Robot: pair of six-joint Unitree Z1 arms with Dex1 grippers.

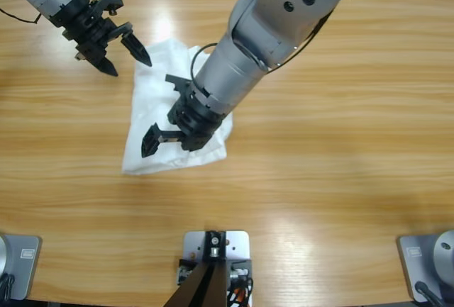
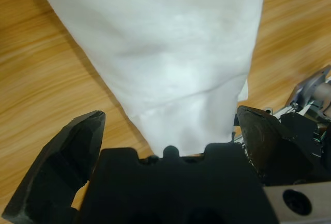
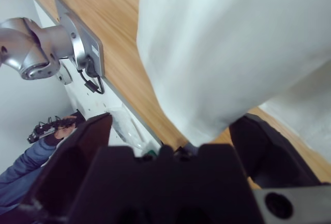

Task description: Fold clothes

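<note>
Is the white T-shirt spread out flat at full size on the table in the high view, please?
No, the T-shirt lies folded into a narrow bundle on the table.

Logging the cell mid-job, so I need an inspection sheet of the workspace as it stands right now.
Surface: wooden table, bare wood around the cloth.
Job's things: white T-shirt lying in a compact folded bundle left of centre.
Clutter: nothing seen.
Grippers: left tool open, at the bundle's upper left corner, holding nothing; right tool open, over the bundle's lower part, holding nothing.
Cables: black cable loop beside the right arm's wrist; dark leads at a rig plate past the table edge.
Surroundings: a person's blue sleeve in the right wrist view's background.
</note>
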